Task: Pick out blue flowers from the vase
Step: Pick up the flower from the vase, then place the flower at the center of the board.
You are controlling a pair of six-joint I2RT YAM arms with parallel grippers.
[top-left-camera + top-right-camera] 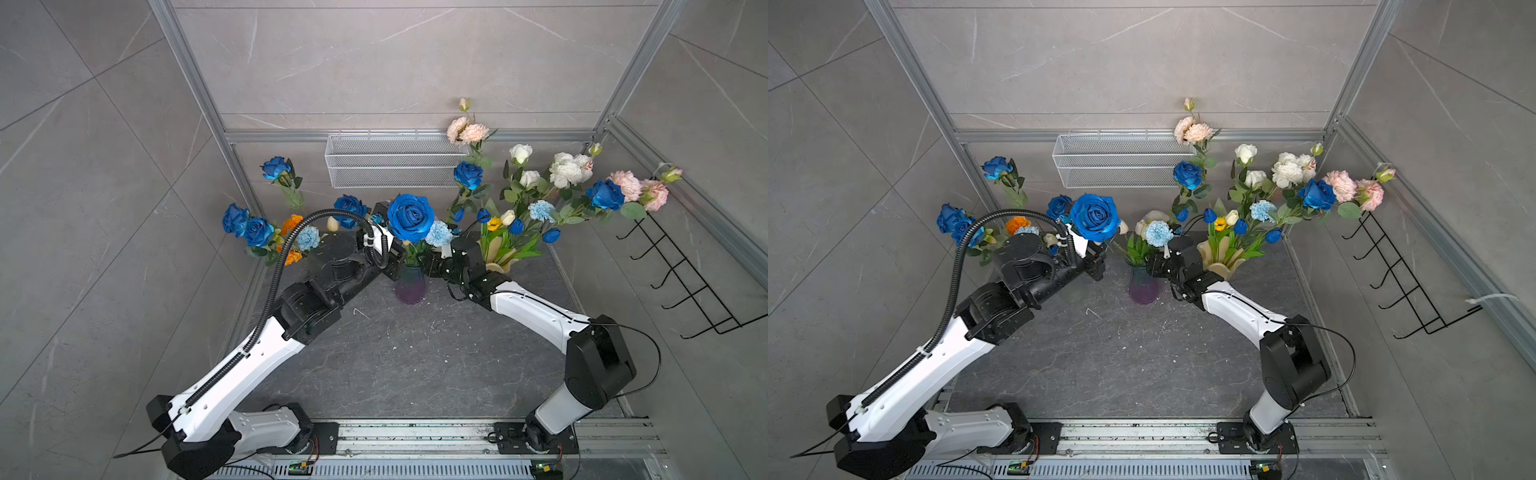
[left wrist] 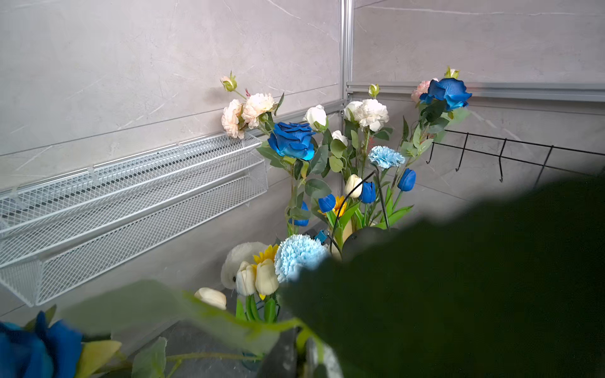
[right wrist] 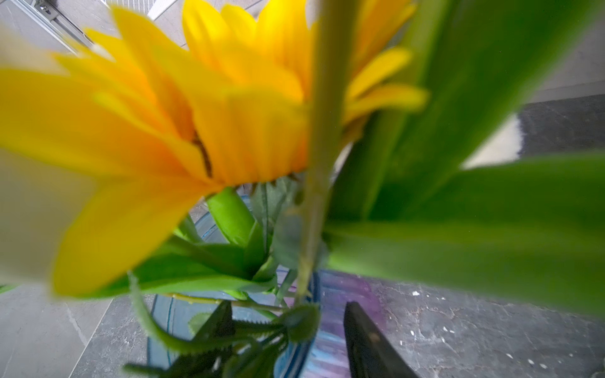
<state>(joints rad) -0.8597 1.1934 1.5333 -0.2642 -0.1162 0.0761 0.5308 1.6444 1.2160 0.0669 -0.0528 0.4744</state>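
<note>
A large deep-blue rose (image 1: 410, 217) (image 1: 1095, 217) hangs high above the purple-blue glass vase (image 1: 410, 286) (image 1: 1142, 286). My left gripper (image 1: 377, 222) (image 2: 302, 355) is shut on its green stem, just under the bloom. A dark leaf hides much of the left wrist view. A pale blue carnation (image 1: 438, 233) (image 2: 296, 257) rises from the vase beside white tulips and a sunflower (image 3: 209, 98). My right gripper (image 1: 430, 259) (image 3: 291, 330) is open at the vase rim, with thin stems and leaves between its jaws.
A cream vase (image 1: 498, 266) at the right holds blue tulips (image 1: 516, 226), blue roses, a blue carnation, and white and pink flowers. More blue roses (image 1: 249, 226) and orange marigolds stand at the left. On the walls are a white mesh basket (image 1: 390, 160) and a black hook rack (image 1: 681, 282).
</note>
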